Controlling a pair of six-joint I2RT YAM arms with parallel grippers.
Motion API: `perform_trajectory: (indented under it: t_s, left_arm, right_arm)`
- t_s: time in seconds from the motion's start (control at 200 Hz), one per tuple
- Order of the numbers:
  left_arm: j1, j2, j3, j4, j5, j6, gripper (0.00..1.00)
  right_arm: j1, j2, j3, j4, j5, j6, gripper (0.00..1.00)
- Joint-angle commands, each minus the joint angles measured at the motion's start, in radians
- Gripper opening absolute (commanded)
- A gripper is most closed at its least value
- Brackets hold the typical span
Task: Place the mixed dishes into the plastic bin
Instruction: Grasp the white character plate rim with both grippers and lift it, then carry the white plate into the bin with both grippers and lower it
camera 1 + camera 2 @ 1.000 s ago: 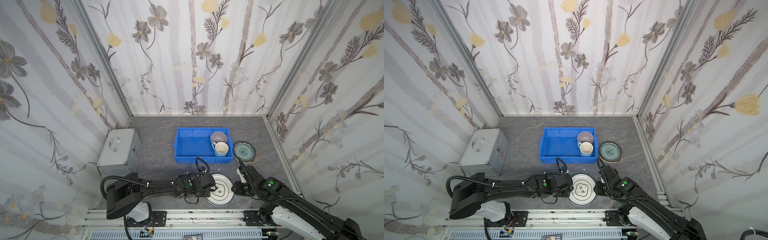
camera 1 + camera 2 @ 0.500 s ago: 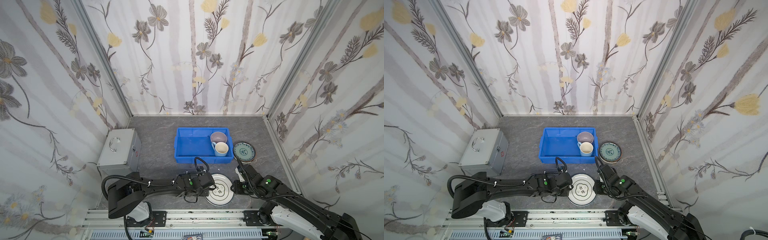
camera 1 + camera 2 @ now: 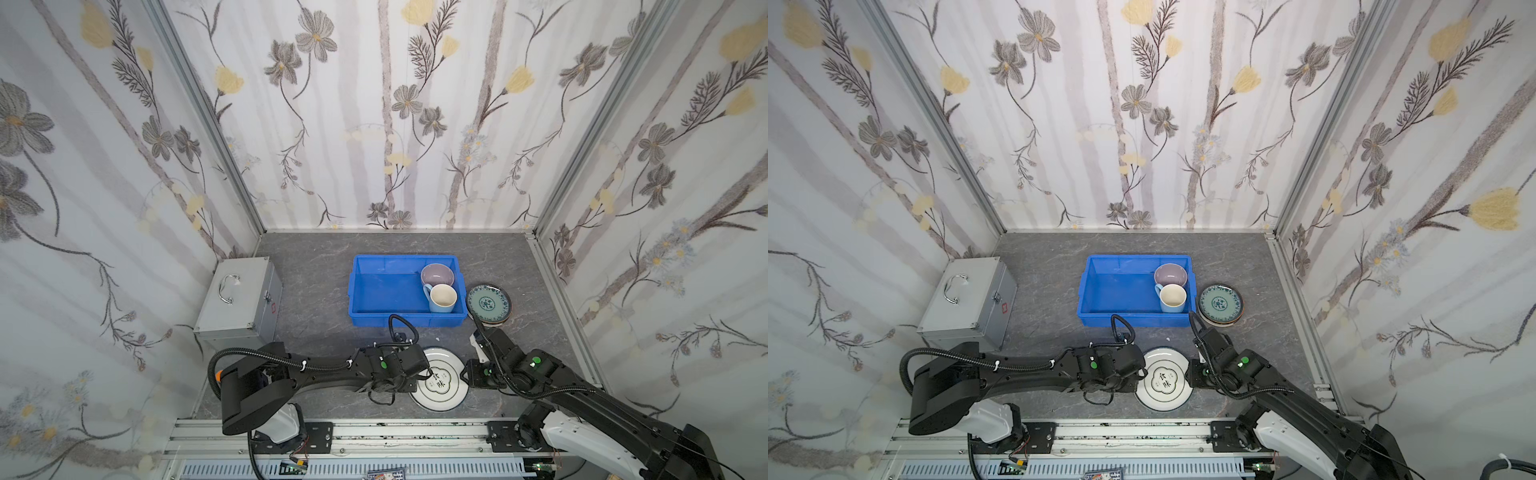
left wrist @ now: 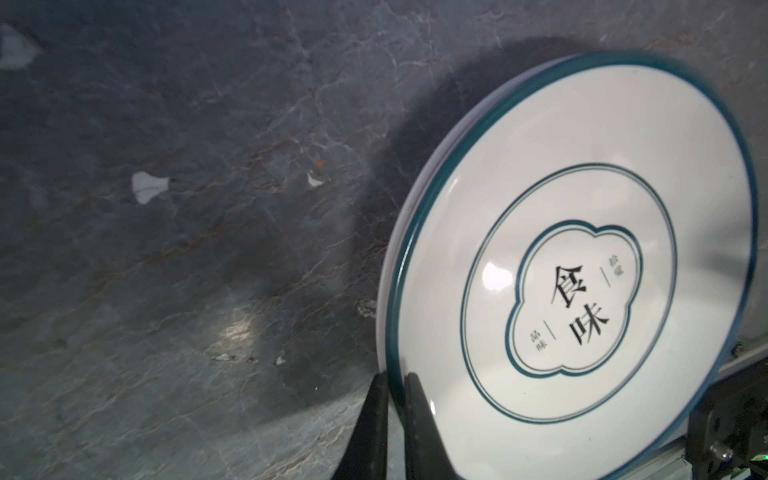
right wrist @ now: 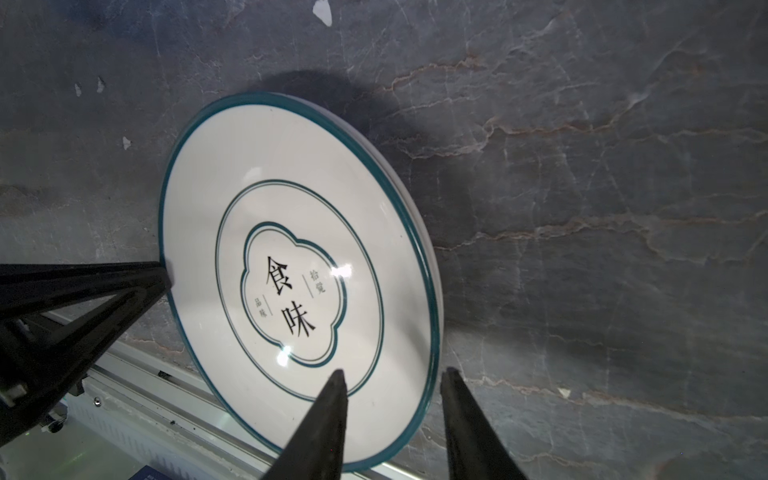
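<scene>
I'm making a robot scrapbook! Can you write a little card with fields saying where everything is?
In blue bin: lilac bowl, pale blue mug
Beside bin: teal-patterned plate, topping a stack
Nearest the robot: white plate
Left hand: shut on white plate's rim
Right hand: open, straddling its opposite rim
Left of bin: grey metal case

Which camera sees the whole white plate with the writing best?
The right wrist view: it shows the white plate close, sharp and nearly whole. The left wrist view cuts off the plate at its edge. Both top views show the plate small.
</scene>
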Motion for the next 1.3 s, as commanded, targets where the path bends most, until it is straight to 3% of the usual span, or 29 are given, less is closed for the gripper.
perform_trajectory:
  t_s: [0.0,0.21,0.45,0.684,0.854,1.014,1.104,1.294]
  left_arm:
    - [0.001,0.013,0.006,-0.005,0.005,-0.002,0.1]
    - [0.007,0.024,0.015,-0.008,0.015,0.004,0.09]
    - [0.008,0.044,0.045,-0.024,0.02,0.02,0.08]
    - [0.007,0.068,0.055,-0.021,0.025,0.02,0.07]
    - [0.009,0.087,0.069,-0.023,0.03,0.026,0.07]
    - [0.01,0.087,0.079,-0.037,0.024,0.026,0.07]
    - [0.014,0.076,0.082,-0.051,0.014,0.031,0.13]
    - [0.041,0.017,0.08,-0.087,-0.011,0.046,0.41]
  right_arm:
    - [0.001,0.011,0.006,0.039,0.006,-0.001,0.39]
    - [0.002,0.012,0.007,0.043,0.008,-0.005,0.38]
    - [0.001,0.002,0.013,0.033,0.015,-0.005,0.27]
    - [0.002,0.02,0.01,0.047,-0.012,-0.018,0.26]
    - [0.001,0.024,0.013,0.051,-0.011,-0.02,0.12]
    - [0.0,0.016,0.047,0.025,0.007,-0.031,0.08]
    - [0.0,0.015,0.065,0.019,0.015,-0.035,0.08]
    - [-0.004,0.015,0.086,0.011,0.012,-0.047,0.07]
